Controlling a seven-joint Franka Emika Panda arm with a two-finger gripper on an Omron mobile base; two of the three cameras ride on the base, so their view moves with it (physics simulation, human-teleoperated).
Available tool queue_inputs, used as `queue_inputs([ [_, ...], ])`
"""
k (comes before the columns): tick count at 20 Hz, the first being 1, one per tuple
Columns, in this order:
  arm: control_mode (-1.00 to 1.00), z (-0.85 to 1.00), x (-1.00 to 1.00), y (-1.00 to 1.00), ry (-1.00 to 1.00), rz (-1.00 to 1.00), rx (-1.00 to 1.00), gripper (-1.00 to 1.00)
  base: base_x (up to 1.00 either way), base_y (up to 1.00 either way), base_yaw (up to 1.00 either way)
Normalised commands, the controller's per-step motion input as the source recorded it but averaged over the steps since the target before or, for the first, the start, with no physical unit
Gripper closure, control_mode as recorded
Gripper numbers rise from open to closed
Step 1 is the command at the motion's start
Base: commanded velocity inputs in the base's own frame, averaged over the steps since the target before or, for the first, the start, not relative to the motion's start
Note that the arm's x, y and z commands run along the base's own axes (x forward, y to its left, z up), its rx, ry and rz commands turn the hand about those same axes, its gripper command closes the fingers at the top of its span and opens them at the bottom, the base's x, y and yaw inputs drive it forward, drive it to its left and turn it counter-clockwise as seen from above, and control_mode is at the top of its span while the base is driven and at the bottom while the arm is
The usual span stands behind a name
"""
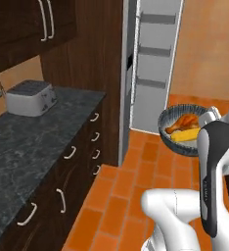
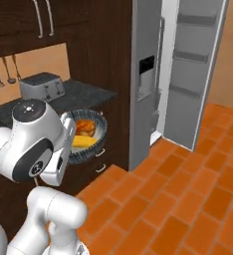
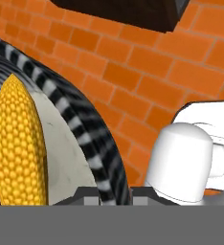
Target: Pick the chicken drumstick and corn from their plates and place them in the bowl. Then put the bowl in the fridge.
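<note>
My gripper (image 1: 204,121) is shut on the rim of the dark grey bowl (image 1: 166,133) and holds it in the air above the orange tile floor. In the bowl lie the orange-brown chicken drumstick (image 1: 183,122) and, beside it, the yellow corn (image 1: 185,136). From the right base view the bowl (image 2: 99,141) hangs in front of the lower cabinets, carrying the drumstick (image 2: 86,127) and corn (image 2: 84,141). The hand view has the corn (image 3: 18,143) close up against the ribbed bowl wall (image 3: 85,129). The grey fridge (image 2: 146,74) stands ahead with its door (image 2: 194,69) swung open. The plates are out of view.
A dark stone counter (image 1: 28,142) with a silver toaster (image 1: 31,98) runs along the left, with drawers (image 1: 72,162) below and dark upper cabinets (image 1: 33,24) above. Utensils (image 2: 4,72) hang on the wall. Orange tile floor (image 2: 188,189) stretches toward the fridge.
</note>
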Motion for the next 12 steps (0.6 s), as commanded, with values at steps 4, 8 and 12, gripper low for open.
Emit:
queue_inputs([
  [4, 1.00, 0.00, 0.00, 0.00, 0.00, 0.00, 0.00, 1.00, 1.00, 0.34, -0.49],
  [8, 1.00, 0.00, 0.00, 0.00, 0.00, 0.00, 0.00, 1.00, 1.00, -0.06, -0.34],
  [12, 1.00, 0.00, 0.00, 0.00, 0.00, 0.00, 0.00, 1.00, 1.00, -0.48, -0.07],
])
